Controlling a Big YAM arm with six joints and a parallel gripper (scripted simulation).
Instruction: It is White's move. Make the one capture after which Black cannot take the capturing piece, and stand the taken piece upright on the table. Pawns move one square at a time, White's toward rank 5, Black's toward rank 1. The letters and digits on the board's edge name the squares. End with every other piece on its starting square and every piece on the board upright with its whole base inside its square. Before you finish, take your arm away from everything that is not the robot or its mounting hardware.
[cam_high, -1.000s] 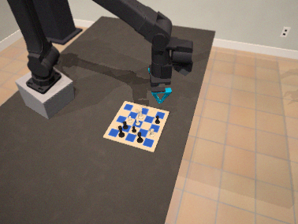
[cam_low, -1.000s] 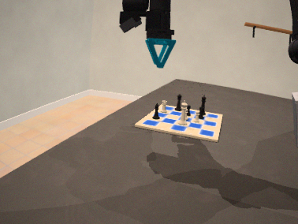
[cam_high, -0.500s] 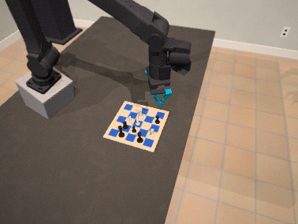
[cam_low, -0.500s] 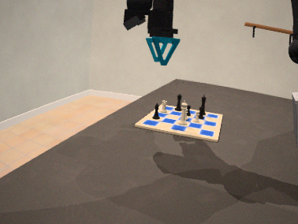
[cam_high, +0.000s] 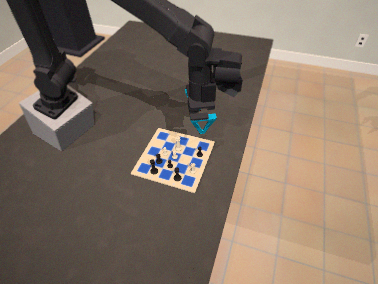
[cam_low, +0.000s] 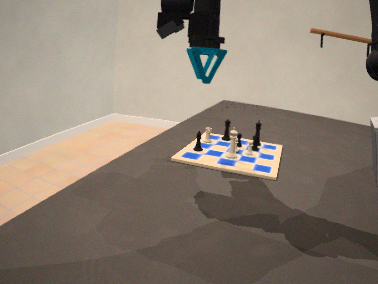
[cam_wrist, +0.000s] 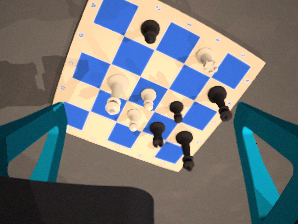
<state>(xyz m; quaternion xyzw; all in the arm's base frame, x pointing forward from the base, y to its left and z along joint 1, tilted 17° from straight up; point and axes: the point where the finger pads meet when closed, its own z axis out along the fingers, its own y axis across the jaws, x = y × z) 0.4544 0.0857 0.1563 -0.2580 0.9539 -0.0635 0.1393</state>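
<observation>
A pale wall and tiled floor (cam_high: 310, 165) surrounded the dark tabletop (cam_high: 100, 210), which carried the board (cam_high: 141, 172) near its right edge. The arm rose from a grey pedestal (cam_high: 80, 131) at the far left.

Progress: no capture had been made. All pieces stood upright on the board, white pieces (cam_wrist: 117, 86) and black pieces (cam_wrist: 150, 30) intermixed; none stood off the board on the tabletop. The whole task remained: pick the safe capture, lift out the taken piece, stand it beside the board, and move the capturer in.

The claw (cam_high: 204, 123) hung high above the board's far edge, fully open, holding nothing.

Obstruction: the central pieces stood close together, so I judged finger clearance tight. Square labels were too small to read.
</observation>
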